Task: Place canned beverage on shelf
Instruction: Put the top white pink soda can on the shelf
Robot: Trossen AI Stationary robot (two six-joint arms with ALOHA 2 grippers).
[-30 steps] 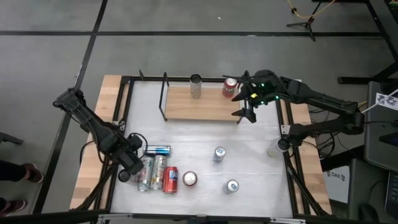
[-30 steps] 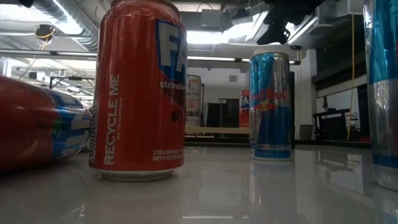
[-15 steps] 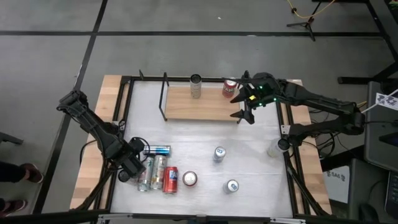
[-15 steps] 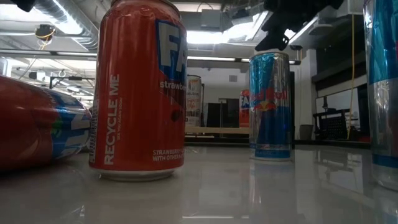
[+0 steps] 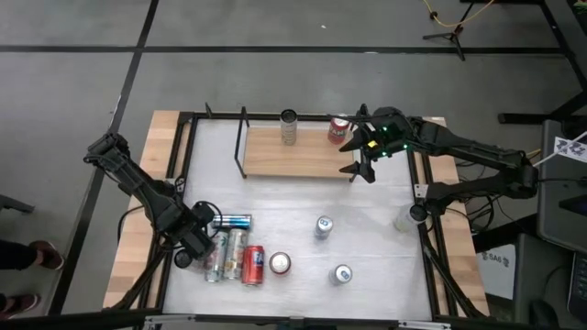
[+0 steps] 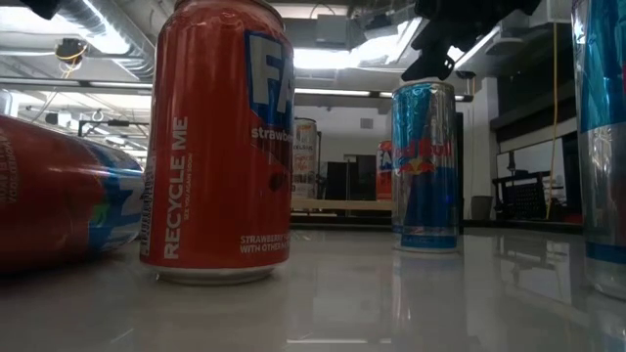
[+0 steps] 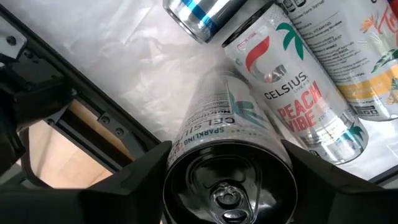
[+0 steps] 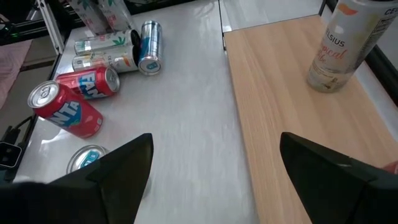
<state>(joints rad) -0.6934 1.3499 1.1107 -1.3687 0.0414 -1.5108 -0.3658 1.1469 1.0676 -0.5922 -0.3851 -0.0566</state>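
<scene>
1. Pale wood shelf (image 5: pixel 295 152) lies beneath the right gripper (image 5: pixel 359 156), fingers spread, empty; a red can (image 5: pixel 338 129) stands just beside it.
2. Left gripper (image 7: pixel 224 180) straddles a glossy upright Celsius can (image 7: pixel 227 140); grip unclear.

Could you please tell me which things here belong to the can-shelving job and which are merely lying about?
Job in hand:
shelf
pale can and red can standing on it
upright Celsius can at the left gripper
upright cans on the table
right gripper at the shelf's right end

Lying about:
tripod and yellow cable on the floor
a person's shoes
</scene>
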